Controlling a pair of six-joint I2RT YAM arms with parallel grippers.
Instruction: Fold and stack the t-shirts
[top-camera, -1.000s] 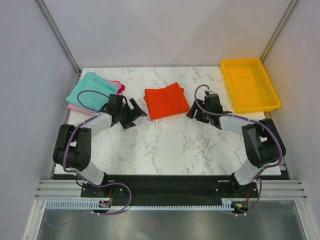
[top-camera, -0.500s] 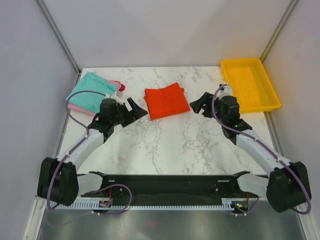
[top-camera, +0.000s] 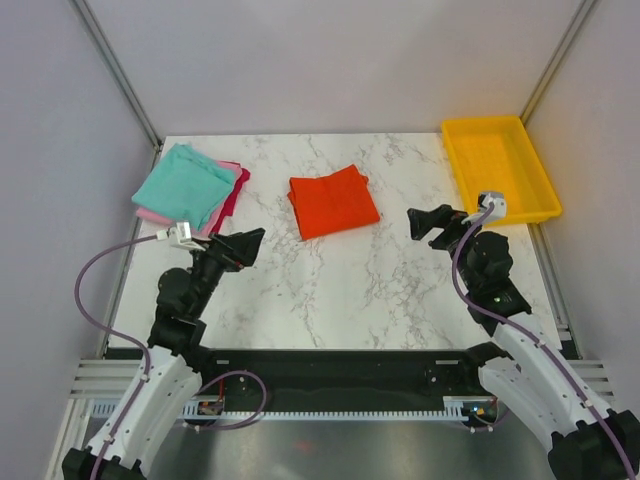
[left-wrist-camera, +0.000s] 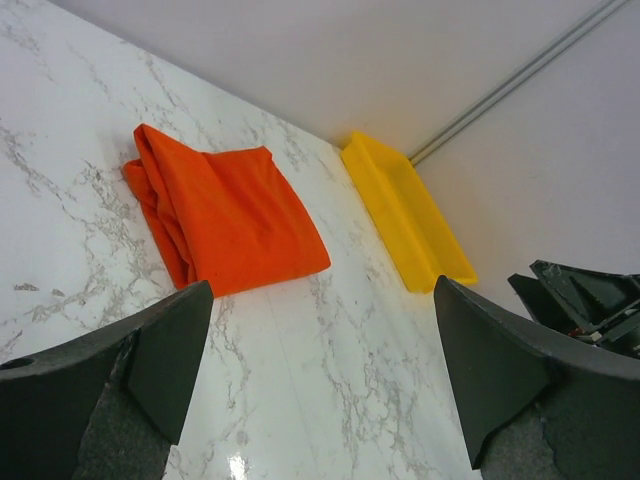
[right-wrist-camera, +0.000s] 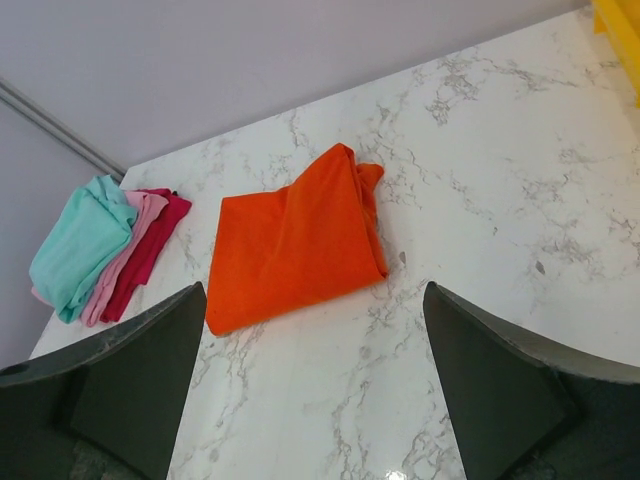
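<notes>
While both arms crouch at the near edge of the marble table (top-camera: 330, 290), at about 7 and 5 o'clock, neither holds anything. The left gripper (top-camera: 243, 246) has its jaws spread wide over bare stone. The right gripper (top-camera: 421, 226) also stands fully parted and empty.

Farther out, at 12 o'clock from the table's middle, the orange-red t-shirt (top-camera: 333, 202) lies folded in a rough rectangle, well apart from both grippers. To its left, at 10 o'clock, the teal t-shirt (top-camera: 183, 186) rests on top of the pink t-shirt (right-wrist-camera: 122, 252), with a crimson layer (right-wrist-camera: 155, 232) underneath. At 2 o'clock, the yellow tray (top-camera: 545, 205) sits in the far right corner.

From overhead, the stack is mostly teal with thin pink and crimson edges. The right wrist view shows the three layers fanned out side by side, but only a sliver of the tray. The left wrist view has the orange-red shirt, its left edge bunched in soft folds, and the tray's long side wall. It does not show the stack.
</notes>
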